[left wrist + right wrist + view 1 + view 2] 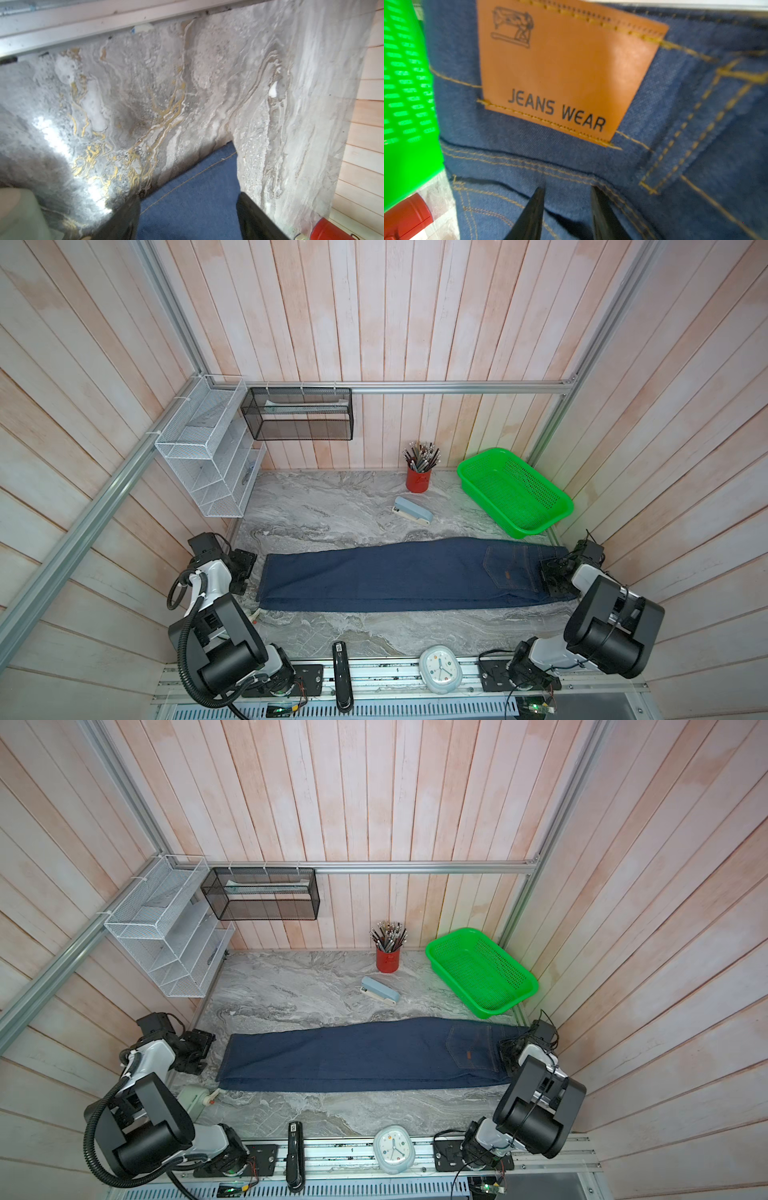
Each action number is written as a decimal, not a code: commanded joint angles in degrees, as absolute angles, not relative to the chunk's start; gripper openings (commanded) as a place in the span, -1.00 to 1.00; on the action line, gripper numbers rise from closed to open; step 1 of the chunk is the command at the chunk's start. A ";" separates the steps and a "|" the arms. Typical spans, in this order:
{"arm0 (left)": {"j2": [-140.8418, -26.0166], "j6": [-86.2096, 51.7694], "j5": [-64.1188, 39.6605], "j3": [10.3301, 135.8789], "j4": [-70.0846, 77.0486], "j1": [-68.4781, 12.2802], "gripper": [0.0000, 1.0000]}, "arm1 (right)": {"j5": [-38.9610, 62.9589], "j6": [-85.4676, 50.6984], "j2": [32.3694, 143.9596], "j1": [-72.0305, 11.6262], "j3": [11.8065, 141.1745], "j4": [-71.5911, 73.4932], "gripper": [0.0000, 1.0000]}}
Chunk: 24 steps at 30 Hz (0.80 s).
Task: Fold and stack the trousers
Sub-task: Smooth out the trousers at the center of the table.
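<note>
Across the grey marbled surface: navy denim trousers, flat. Left fingers wide over the hem, right fingers narrow at the waistband (gripping? can't tell). Risk: shallow pinch, denim slipping mid-fold.

The trousers are navy with tan stitching, the table grey marble, the basket green.

Pale pink plank walls, grey marble tabletop, aluminium frame rail.
</note>
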<state>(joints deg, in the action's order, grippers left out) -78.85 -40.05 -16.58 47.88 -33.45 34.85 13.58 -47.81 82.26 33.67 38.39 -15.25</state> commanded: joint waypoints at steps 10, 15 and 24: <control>-86.65 -26.89 -9.25 53.66 -38.90 19.06 0.50 | 12.12 -47.86 79.10 18.88 41.48 -17.48 -0.20; -89.30 -19.46 -3.72 57.14 -42.48 19.06 0.57 | 11.18 -46.57 80.72 16.24 42.90 -18.59 -0.19; -98.21 -14.40 0.17 62.35 -45.16 19.55 0.55 | 8.54 -44.64 81.95 12.36 47.94 -24.33 -0.19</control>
